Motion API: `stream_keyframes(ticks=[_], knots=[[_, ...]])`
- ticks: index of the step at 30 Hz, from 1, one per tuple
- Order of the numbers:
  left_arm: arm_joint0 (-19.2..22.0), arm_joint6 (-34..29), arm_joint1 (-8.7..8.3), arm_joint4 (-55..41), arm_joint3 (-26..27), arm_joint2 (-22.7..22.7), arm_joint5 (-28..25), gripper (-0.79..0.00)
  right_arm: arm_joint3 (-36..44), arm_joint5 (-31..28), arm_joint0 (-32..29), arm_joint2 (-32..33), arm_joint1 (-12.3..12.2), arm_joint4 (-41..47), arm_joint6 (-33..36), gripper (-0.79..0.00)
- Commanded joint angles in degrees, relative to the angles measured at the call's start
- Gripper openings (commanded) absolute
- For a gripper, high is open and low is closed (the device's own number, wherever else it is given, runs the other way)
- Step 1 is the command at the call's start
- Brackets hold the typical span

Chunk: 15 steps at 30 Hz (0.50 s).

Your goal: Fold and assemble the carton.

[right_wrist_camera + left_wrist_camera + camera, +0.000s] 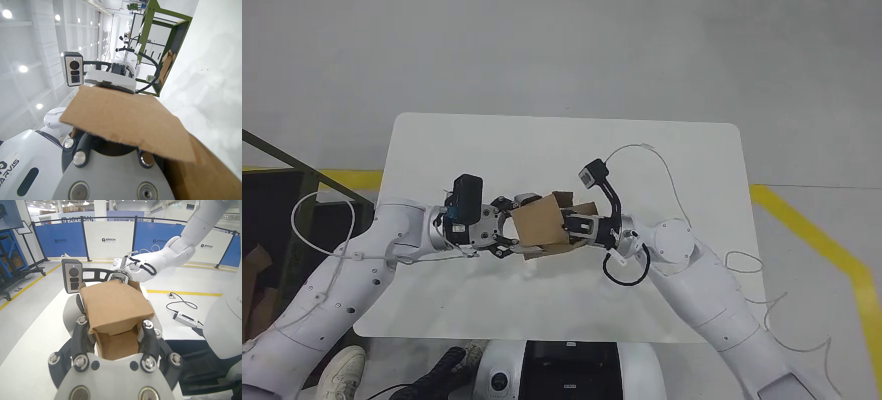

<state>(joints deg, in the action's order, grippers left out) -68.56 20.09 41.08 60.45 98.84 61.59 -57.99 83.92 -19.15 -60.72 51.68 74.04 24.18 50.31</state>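
Note:
A brown carton (540, 225) hangs well above the middle of the white table (692, 170), held between my two arms. My left gripper (504, 238) is shut on its near open end. In the left wrist view the black fingers (81, 330) clamp both side walls of the carton (113, 302), whose inside shows folded flaps. My right gripper (578, 229) meets the opposite end, where loose flaps stick up around it. In the right wrist view a flat flap of the carton (122, 121) lies across that gripper and hides its front.
A thin white cable (667, 175) loops over the table behind the right arm. A green rack (272, 165) with cardboard scraps (254, 275) stands off the table's left side. Bare table lies at the back and to the right.

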Motion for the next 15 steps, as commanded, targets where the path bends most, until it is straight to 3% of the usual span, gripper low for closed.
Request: stream_keyframes(ticks=[1, 6, 15], knots=[[-0.23, 0.11, -0.06, -0.11, -0.16, 0.22, -0.01, -0.24, 0.36, -0.02, -0.59, 1.01, -0.26, -0.04, 0.0, -0.785], [-0.92, 0.52, -0.2, -0.46, -0.78, 1.34, -0.01, 0.0, 0.98, 0.08, -2.44, 3.74, -0.94, -0.59, -0.88, -0.785], [-2.55, -0.09, -0.29, 0.13, -2.46, 3.58, 0.03, 0.0, 1.77, 1.12, -4.17, 5.44, -1.47, -2.38, -1.86, -0.785]])
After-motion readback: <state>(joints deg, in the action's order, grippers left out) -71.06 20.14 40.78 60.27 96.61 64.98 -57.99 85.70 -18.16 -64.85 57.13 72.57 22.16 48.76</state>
